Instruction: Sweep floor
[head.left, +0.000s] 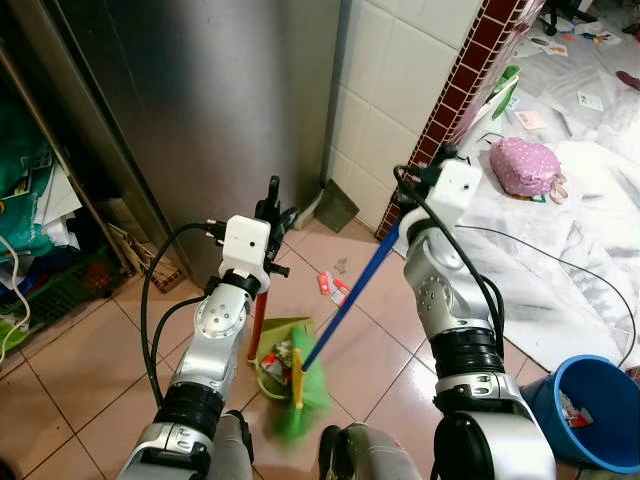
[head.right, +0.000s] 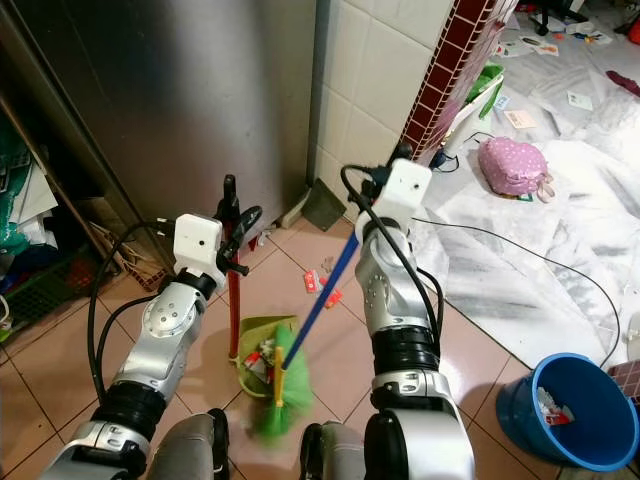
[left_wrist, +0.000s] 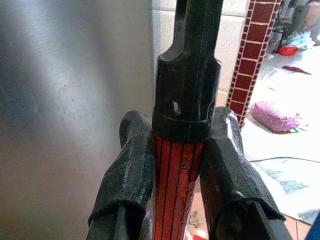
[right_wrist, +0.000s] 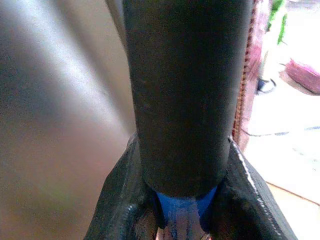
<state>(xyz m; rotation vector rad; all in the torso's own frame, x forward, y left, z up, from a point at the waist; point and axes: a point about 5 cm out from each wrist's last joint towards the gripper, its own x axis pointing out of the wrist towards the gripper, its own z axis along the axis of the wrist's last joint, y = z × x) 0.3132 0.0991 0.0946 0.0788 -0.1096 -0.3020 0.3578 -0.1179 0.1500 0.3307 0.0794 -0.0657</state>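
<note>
- Where the left gripper (left_wrist: 172, 170) closes, its two black fingers (left_wrist: 127, 170) are clamped on the red dustpan handle (left_wrist: 175, 185), just below the handle's black cap; the handle stands nearly upright.
- Dustpan (head.right: 262, 345): green, resting on the tiled floor (head.left: 90, 370) straight below the left fingers, with scraps of litter inside it.
- Right gripper (right_wrist: 182, 200): fingers (right_wrist: 125, 200) pressed against both sides of the blue broom handle (head.left: 355, 295), at the point where its black end grip begins.
- Broom handle: slants down from the right fingers toward the dustpan.
- Broom head (head.left: 300, 405): green bristles, blurred, at the dustpan's near edge, below and between both sets of fingers.
- Litter (head.left: 332, 287): small red and white scraps on the tiles, beyond the dustpan, roughly between the two sets of fingers.
- Steel cabinet (head.left: 200, 110): tall grey metal face just beyond the left fingers.
- White tiled wall (head.left: 400, 90) with a dark red brick edge, beyond the right fingers.
- Blue bucket (head.left: 595, 410): on the floor well to the right of the right fingers, some rubbish in it.
- Pink spotted bag (head.left: 524, 165): on white sheeting, far beyond the right fingers.
</note>
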